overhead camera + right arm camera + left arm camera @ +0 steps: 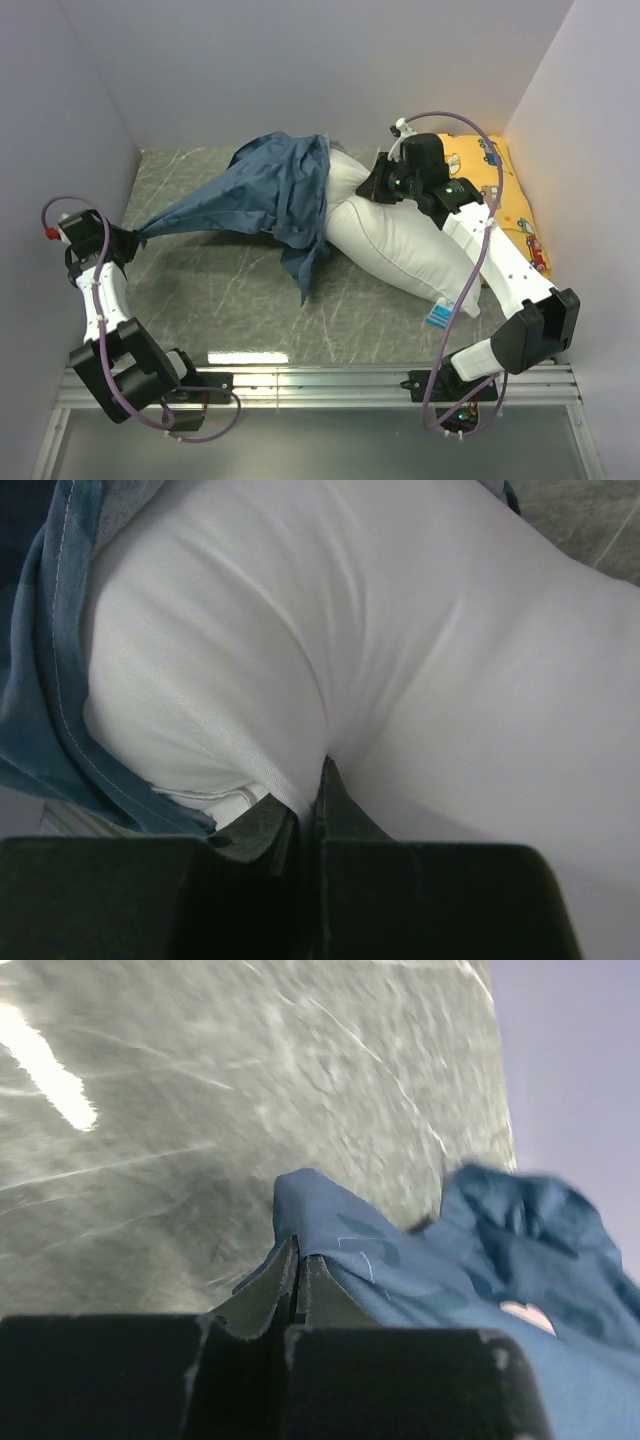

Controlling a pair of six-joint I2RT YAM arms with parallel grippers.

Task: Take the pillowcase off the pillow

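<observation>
While a corner of the pillowcase (265, 190) is clamped in the left gripper (128, 240) at the left and the pillow (400, 240), mid-table, is pinched by the right gripper (385, 185), the cover should be drawn leftward, low and steadily, with the pillow anchored. Free sliding should be allowed by the smooth grey marbled table (230, 310); little room is left before the left wall (60, 120).

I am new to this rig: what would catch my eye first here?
The dark-blue pillowcase, stretched leftward, covers only the far end of the white pillow in the middle. The left jaws are shut on the pillowcase's tip; the right jaws pinch the pillow, beside a yellow car-print pillow at far right.
</observation>
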